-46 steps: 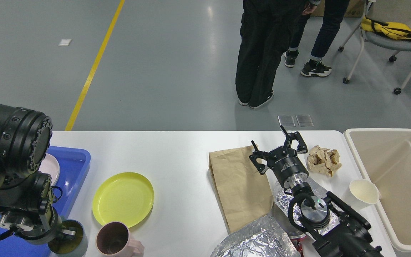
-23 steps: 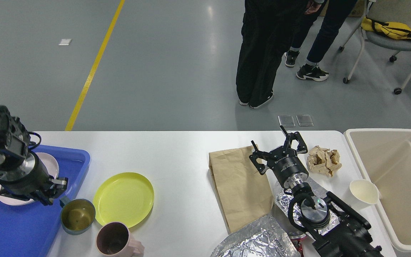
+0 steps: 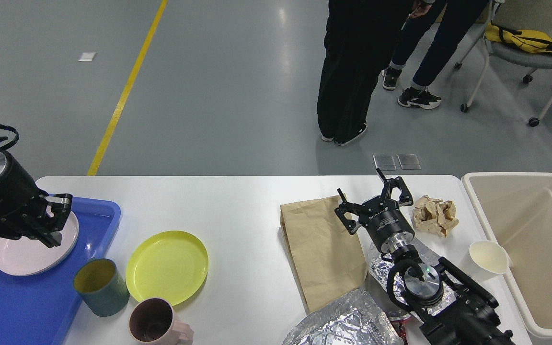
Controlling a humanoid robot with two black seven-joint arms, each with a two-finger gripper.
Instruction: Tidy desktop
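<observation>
Smooth white desktop [image 3: 237, 201], crumpled foil [image 3: 348, 326]; right gripper [image 3: 374, 202] fingers apart, left gripper [image 3: 51, 218] fingers' spacing unclear.

Bright, even overhead light; sharp focus across the whole frame, no motion blur on either arm. Soft vertical glare streaks on the grey floor [image 3: 283, 19] at upper centre, small specular spots on the blue tray [image 3: 95, 225] at left and strong sparkle on the foil [image 3: 348, 326] at bottom centre. Shadows short and soft: faint ones under the yellow plate [image 3: 166, 267] and cups on the white desktop [image 3: 237, 206], which is near overexposed.
</observation>
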